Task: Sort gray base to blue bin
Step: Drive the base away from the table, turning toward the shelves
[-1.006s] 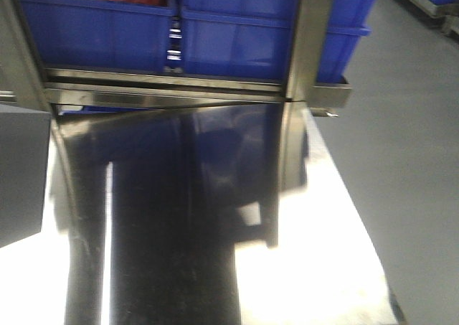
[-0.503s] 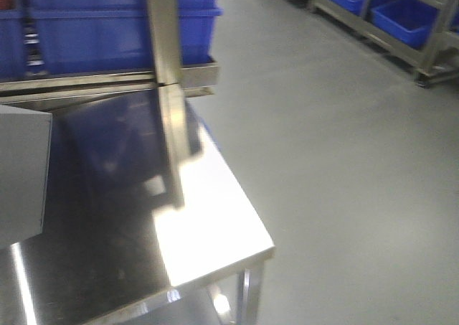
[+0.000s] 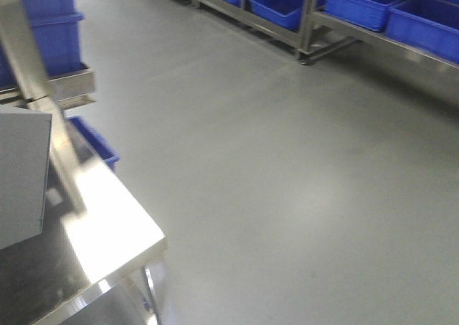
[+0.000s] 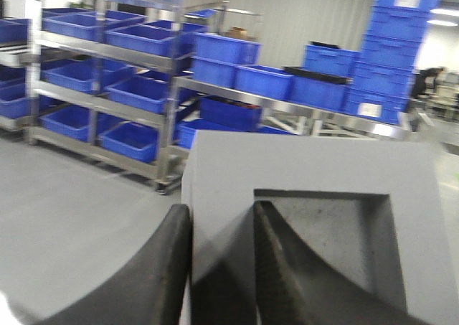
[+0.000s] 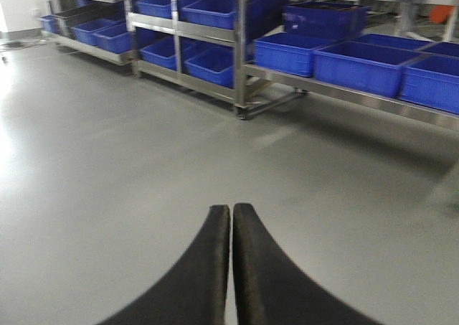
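Pinching the gray base by one of its walls, the left gripper is holding it up in the air. One dark finger is lying against the outer face and the other is reaching into the square recessed panel, so the wall between them is being squeezed. The block is looking stiff and matte, probably a light moulded piece rather than anything brittle, so it is likely taking a firm squeeze without slipping much. The hold is sitting off to one side of it, though, so I am judging that it could swing or tilt about the fingers if the arm is moved sharply. The wall by the recess is looking like the natural place to take it, since the full width seems wide for the jaws. The right gripper is hanging empty with its fingers pressed together, with only bare gray floor ahead of it. Below the held block, the shiny steel desk is ending in a sharp corner, an edge worth clearing. Farther ahead of both grippers, well apart across open floor, steel racks are carrying rows of blue crates. Which of them is the blue bin I cannot tell, and the rack posts and crate rims are narrowing the way in.
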